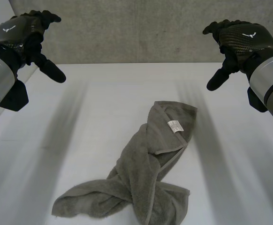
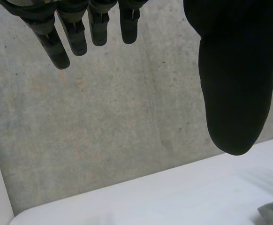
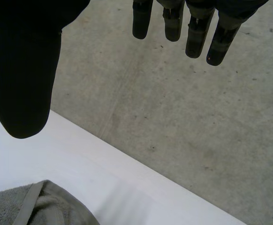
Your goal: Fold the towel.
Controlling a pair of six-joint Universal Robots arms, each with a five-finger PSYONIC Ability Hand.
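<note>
The grey-green towel (image 1: 146, 183) lies twisted and bunched on the white table (image 1: 103, 93), toward its near edge. The left hand (image 1: 26, 35) and right hand (image 1: 242, 37) hover over the far corners, fingers apart and empty, before a concrete wall (image 1: 136, 28).

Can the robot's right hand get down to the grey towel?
Probably yes. The right hand hangs open above the white table, and nothing lies between it and the crumpled towel.

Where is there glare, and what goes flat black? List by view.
Head view: faint sheen on the black left hand and right hand, no glare on the white table, crumpled grey-green terry towel evenly lit. Left wrist view: left thumb flat black. Right wrist view: right thumb likewise.
</note>
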